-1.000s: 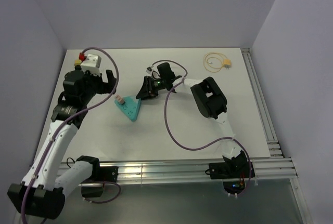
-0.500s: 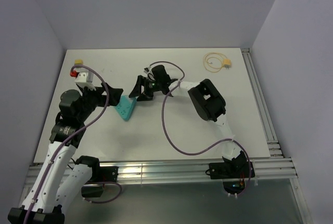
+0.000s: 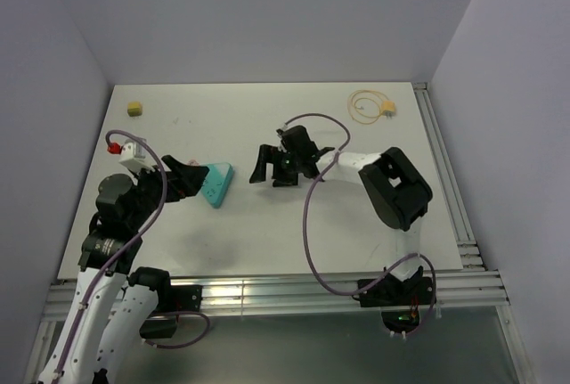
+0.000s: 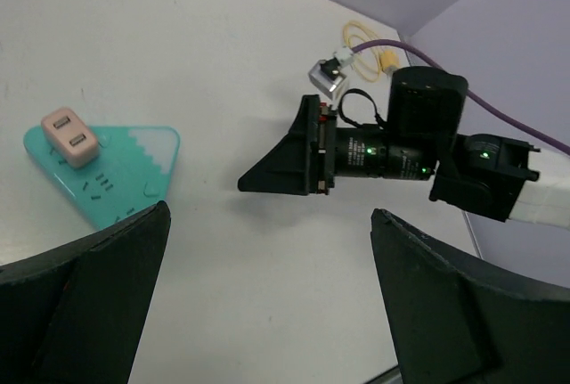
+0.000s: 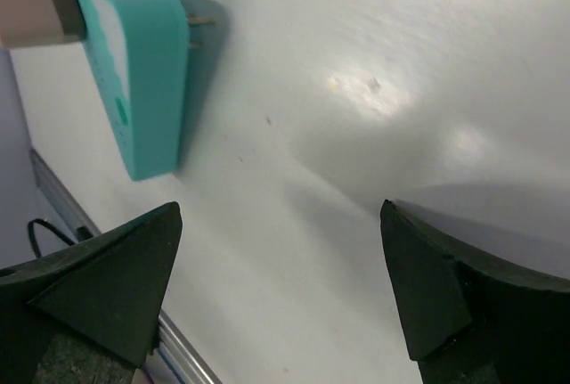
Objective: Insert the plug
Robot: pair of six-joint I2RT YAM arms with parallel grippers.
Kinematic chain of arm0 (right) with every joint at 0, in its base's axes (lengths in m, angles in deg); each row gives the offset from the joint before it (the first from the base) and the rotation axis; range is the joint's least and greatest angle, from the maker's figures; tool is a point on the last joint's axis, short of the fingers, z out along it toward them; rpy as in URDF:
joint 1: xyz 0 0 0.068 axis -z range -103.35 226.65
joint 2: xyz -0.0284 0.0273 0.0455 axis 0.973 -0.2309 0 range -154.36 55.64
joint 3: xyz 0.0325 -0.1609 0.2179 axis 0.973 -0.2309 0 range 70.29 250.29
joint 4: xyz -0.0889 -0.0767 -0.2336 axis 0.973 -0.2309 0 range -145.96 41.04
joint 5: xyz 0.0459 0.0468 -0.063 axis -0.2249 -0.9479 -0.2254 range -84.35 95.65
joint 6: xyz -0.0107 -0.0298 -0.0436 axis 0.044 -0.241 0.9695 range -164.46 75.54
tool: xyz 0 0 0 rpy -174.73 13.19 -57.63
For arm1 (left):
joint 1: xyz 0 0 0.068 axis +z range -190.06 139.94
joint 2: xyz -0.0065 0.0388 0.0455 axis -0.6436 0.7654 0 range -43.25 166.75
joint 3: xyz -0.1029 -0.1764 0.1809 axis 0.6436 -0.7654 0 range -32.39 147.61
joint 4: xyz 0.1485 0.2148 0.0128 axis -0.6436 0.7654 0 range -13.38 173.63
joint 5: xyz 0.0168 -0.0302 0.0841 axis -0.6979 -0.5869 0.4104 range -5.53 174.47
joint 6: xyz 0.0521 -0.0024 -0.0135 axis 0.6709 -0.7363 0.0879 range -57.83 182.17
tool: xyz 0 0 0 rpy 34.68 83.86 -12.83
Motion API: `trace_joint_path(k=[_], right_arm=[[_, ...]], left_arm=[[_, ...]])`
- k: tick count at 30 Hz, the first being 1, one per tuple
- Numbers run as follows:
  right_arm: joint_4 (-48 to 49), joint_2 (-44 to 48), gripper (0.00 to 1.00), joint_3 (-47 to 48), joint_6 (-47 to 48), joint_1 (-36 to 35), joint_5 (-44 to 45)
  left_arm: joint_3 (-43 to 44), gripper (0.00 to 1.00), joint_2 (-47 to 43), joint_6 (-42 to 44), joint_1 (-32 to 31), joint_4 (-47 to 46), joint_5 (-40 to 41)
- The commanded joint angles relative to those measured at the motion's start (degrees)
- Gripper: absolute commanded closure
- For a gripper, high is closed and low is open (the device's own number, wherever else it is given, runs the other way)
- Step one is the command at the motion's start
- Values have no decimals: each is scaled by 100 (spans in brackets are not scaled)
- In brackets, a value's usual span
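Observation:
The plug (image 3: pixel 388 112) is a small yellow connector on a thin pale-yellow looped cable (image 3: pixel 363 103), lying at the far right of the table, away from both grippers. In the left wrist view the plug (image 4: pixel 389 65) and the cable (image 4: pixel 360 40) show behind the right arm. My left gripper (image 3: pixel 189 179) is open just left of the teal wedge block (image 3: pixel 216 184). My right gripper (image 3: pixel 270 170) is open to the right of that block, apart from it. Both the left gripper (image 4: pixel 267 313) and the right gripper (image 5: pixel 280 295) have only bare table between their fingers.
The teal block (image 4: pixel 111 175) carries a pink adapter (image 4: pixel 69 127) on top. In the right wrist view, metal prongs (image 5: pixel 200 32) stick out of the teal block (image 5: pixel 142 72). A small yellow cube (image 3: pixel 134 109) sits at the far left corner. Rails (image 3: pixel 445 170) run along the table's right edge.
My right gripper has opened and drawn back to the right from the teal block. The left arm has swung toward the near edge, bringing its open gripper beside the block.

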Motion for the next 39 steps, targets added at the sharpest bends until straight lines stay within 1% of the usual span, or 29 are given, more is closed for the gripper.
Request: trace_joint_path(k=[1,3,4,7,9,12,14,16,17,18,19,22,25,26,27,29,30,32,33,34,35,36,37,38,39], right_arm=[[-64,720,0,-949,144,-5,892],[-45,994,0,-1265,56,-101,1025],[146,1213,0,-1502,21,-136,1052],[114,1574,0,-1828,-32,-268,1201],[61,1759,0,-1943,-15,-330,1272],[-132,2111,0,-2066,64,-383,1376],[-290,2444,0,-2084,134,-383,1534],[-596,2733,0,-2032,126,-374,2008],[-729,2796,0,-1971,117,-357,2254],[-861,2893,1,-1822,82,-330,2708],[-1123,2920,1,-1725,64,-295,2922],[-1476,2920,1,-1364,-6,-67,3484],[-1487,2937,1,-1205,-382,433,3644],[-1417,2938,2,-1179,-480,609,3575],[-1338,2903,2,-1170,-568,1037,3496],[-1136,2815,4,-1091,-787,1469,3233],[-1065,2658,4,-943,-788,1854,3197],[-959,2438,4,-706,-596,2147,3144],[-959,2149,4,-356,-482,2366,3179],[-1003,1990,4,-161,-255,2446,3266],[-1046,1823,4,58,-139,2499,3432],[-1117,1439,4,539,-42,2561,3486],[-1274,1217,4,813,72,2692,3521],[-1406,806,5,1382,99,2763,3574],[-1616,619,5,1666,143,2824,3714]], left_arm=[[272,1,-60,-307,2,608,-310],[246,0,-147,-378,11,801,-328],[220,1,-261,-413,2,845,-354],[158,1,-516,-650,2,881,-328],[105,1,-622,-852,2,855,-276],[96,1,-675,-923,2,916,-240],[158,0,-588,-800,2,1048,-171],[175,1,-473,-730,2,1205,-48],[167,0,-430,-747,2,1250,5],[123,0,-351,-782,2,1268,49],[123,1,-298,-817,2,1276,50],[123,1,-61,-817,2,1259,-134],[88,1,54,-844,2,1285,-214],[96,1,46,-844,2,1329,-214],[148,1,-24,-844,2,1364,-171],[184,0,-156,-800,2,1417,5],[193,0,-348,-808,2,1426,84],[149,0,-551,-809,-7,1356,-20],[53,0,-726,-800,2,1208,-142],[9,0,-789,-765,2,1137,-379],[-18,1,-842,-756,2,1092,-433],[17,1,-886,-738,2,1109,-399],[43,1,-895,-695,2,1127,-355],[78,0,-912,-659,2,1145,-215],[113,0,-982,-642,2,1153,-153]])
